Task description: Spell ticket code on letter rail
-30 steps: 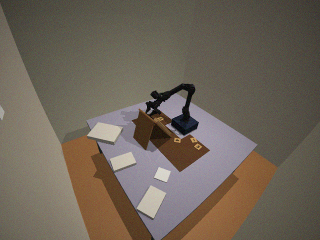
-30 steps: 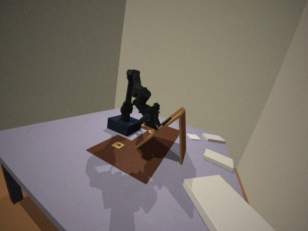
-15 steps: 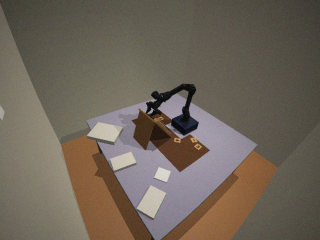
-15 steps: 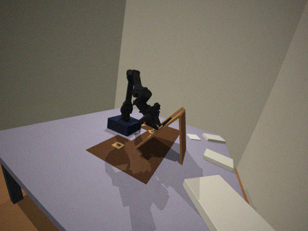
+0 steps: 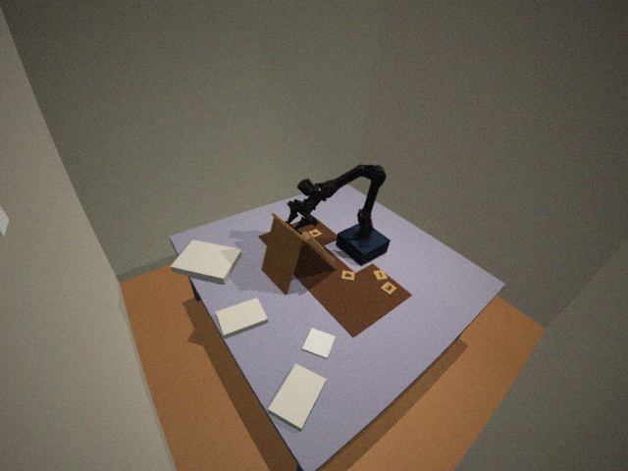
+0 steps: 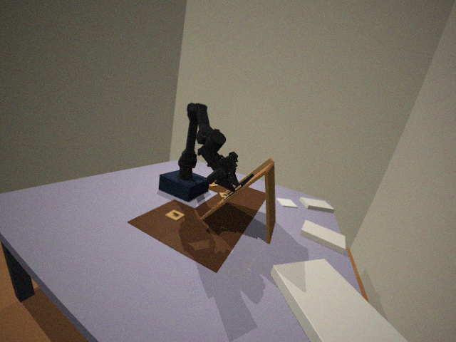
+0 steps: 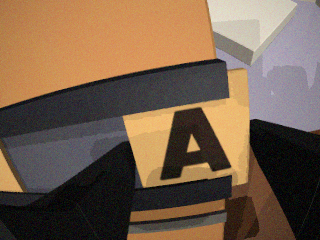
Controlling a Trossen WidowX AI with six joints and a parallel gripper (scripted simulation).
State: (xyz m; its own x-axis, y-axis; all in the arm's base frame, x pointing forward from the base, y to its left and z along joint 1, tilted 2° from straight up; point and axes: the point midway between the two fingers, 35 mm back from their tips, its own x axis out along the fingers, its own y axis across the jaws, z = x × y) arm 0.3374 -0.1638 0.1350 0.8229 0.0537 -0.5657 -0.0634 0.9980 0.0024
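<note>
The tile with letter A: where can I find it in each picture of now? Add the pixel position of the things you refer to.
Top: the A tile is not clearly visible; look near the gripper [image 5: 295, 226] [image 6: 235, 187] [image 7: 192, 150], at the board.
Exterior: too small to tell; again look where the gripper meets the sloping board.
Wrist: right of centre, large, the A tile [image 7: 192, 142] between the fingers.
Shared landmark: the board [image 5: 284, 258] [image 6: 270, 206] [image 7: 105, 45].

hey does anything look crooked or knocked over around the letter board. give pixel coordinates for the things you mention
Nothing looks wrong. The board [image 5: 282, 255] [image 6: 270, 206] stands propped up, the A tile [image 7: 195, 145] sits partly in its rail [image 7: 115, 90], between the jaws, and the loose tiles lie flat on the brown mat [image 5: 354, 309] [image 6: 154, 221].
</note>
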